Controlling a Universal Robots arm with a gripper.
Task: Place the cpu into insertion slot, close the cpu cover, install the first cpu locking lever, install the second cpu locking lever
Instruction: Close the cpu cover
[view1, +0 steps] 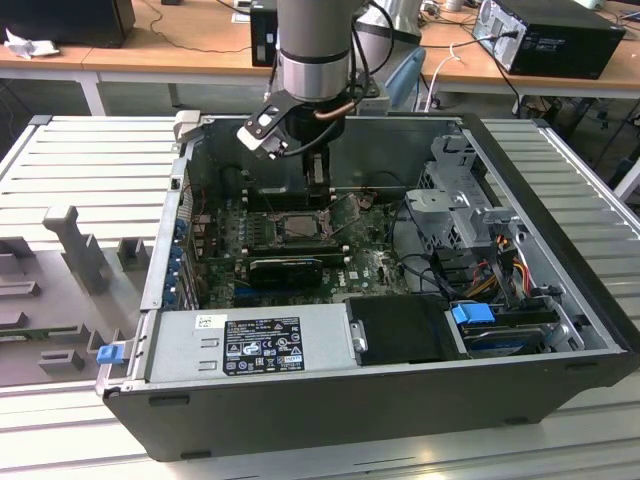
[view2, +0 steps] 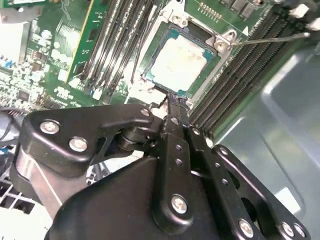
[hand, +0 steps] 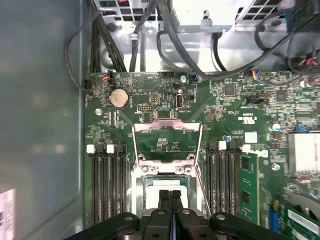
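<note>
Evidently, the Cover Is Not Yet Shut

The cpu (view2: 177, 62) is seated in the insertion slot (view2: 156, 54), seemingly flat. The cpu cover (hand: 167, 126) is swung open beside it. The gripper (hand: 170, 197), fingers pressed together on nothing, is poised over the slot; the cover is best pushed squarely.

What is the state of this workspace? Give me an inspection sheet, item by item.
Surface: grey slatted table carrying the open computer case.
Job's things: the cpu sits in the insertion slot; the cpu cover is swung open, off the slot; a thin locking lever stands loose beside the slot.
Clutter: grey fixture blocks on the exterior view's left.
Gripper: gripper shut, nothing seen in it, tips close to the slot.
Cables: black bundles beyond the board's edge; coloured leads by the drive cage.
Surroundings: wooden desks with a black computer box.
</note>
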